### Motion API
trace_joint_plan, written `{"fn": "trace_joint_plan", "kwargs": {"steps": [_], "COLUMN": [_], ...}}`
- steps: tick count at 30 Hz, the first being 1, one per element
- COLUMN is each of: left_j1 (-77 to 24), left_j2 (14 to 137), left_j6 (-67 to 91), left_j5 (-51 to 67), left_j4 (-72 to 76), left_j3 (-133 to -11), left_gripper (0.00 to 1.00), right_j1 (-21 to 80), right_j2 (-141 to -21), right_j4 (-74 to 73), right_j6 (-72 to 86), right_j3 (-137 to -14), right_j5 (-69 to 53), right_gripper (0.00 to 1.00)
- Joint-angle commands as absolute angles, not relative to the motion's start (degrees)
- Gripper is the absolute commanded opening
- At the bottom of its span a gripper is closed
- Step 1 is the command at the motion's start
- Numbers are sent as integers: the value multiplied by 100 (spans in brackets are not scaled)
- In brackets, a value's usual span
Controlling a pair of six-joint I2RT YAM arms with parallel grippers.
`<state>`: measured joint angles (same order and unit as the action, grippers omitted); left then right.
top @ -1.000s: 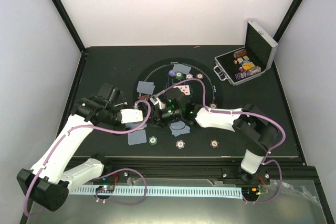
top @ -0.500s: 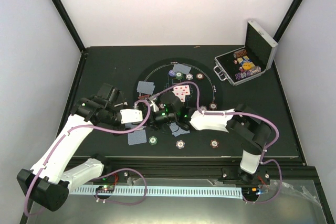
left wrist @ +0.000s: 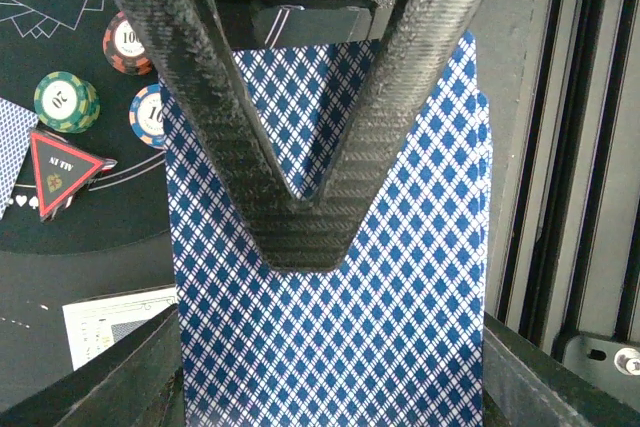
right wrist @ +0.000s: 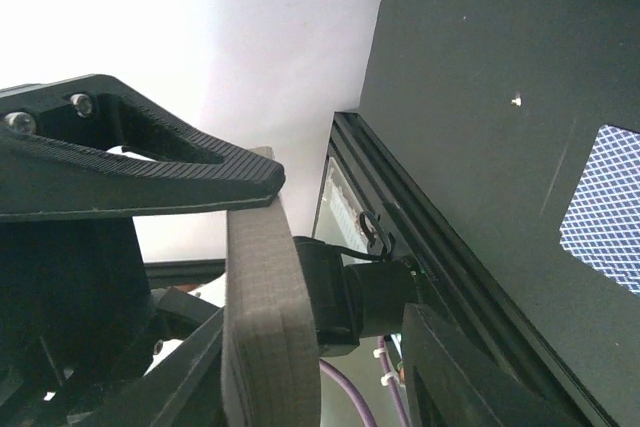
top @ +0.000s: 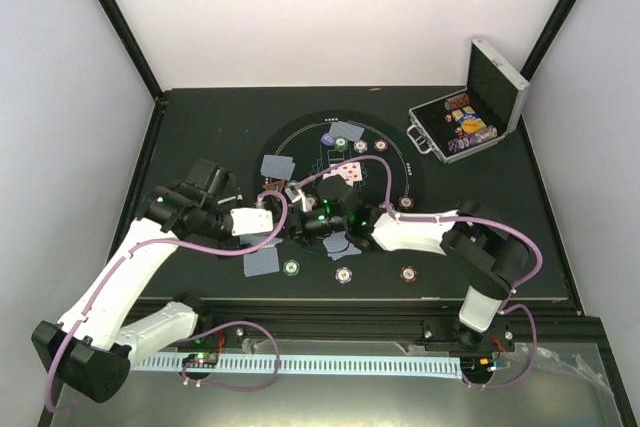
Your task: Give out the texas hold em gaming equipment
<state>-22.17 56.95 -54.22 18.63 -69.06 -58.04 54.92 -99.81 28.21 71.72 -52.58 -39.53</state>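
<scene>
Over at nine o'clock on the round black mat (top: 300, 142), the left gripper (left wrist: 300, 244) has its jaws closed on a thick deck of blue diamond-backed cards (left wrist: 400, 327) that fills the left wrist view. Up at ten o'clock from that deck, same view: a red triangle marker (left wrist: 62, 162), a green chip (left wrist: 66, 100), a purple-white chip (left wrist: 148, 117) and a red-brown chip (left wrist: 128, 42), bunched close on the mat.

From overhead, a loose card (top: 262, 260) lies face down at eight o'clock by the mat's rim. A second green chip (top: 291, 268) sits at seven and a striped chip (top: 343, 275) at six.

At the centre, the right gripper (top: 318, 222) meets the left one almost nose to nose. Spread or closed? Can't tell from any view.

Face-up cards (top: 350, 172) lie just past centre, with another chip (top: 408, 272) at five. Well off the mat at two o'clock, the silver case (top: 497, 82) stands open with chips racked inside.
</scene>
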Motion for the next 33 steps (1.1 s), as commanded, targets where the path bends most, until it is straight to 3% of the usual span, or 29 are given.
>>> {"fn": "trace_joint_plan", "kwargs": {"steps": [1, 6, 21, 25, 27, 28, 31, 33], "left_j1": [-2206, -2199, -2206, -2206, -2206, -2206, -2206, -2201], "left_j2": [5510, 5486, 5502, 5513, 5562, 5583, 5692, 5754], "left_j6": [-5392, -5408, -5389, -5396, -5411, -5420, -5491, -5488], "left_j5": [1950, 1897, 1719, 1688, 1707, 1724, 1916, 1979], "left_j4": [-6952, -6856, -6694, -6721, -6816, -6884, -7236, -7353], "left_j3": [-6014, -5902, -5810, -5802, -5822, -5839, -5929, -5995], "left_gripper": [2, 2, 1, 3, 11, 20, 47, 55], "right_j1": [5385, 5415, 5743, 5744, 5738, 5735, 5738, 5739], "right_j2": [-9855, -9670, -10198, -10169, -10130, -10109, -10022, -9970], "right_j4": [2176, 2082, 3797, 3874, 3740, 3650, 3221, 3030], "right_j6": [6872, 6783, 7794, 7844, 7694, 7622, 7260, 7095], "right_j3": [-5176, -5317, -5440, -5402, -5407, -5420, -5492, -5485], "right_j5": [-3673, -3754, -4465, -4450, -4456, -4455, -4448, -4437], "right_gripper": [41, 29, 28, 15, 7, 3, 1, 1]}}
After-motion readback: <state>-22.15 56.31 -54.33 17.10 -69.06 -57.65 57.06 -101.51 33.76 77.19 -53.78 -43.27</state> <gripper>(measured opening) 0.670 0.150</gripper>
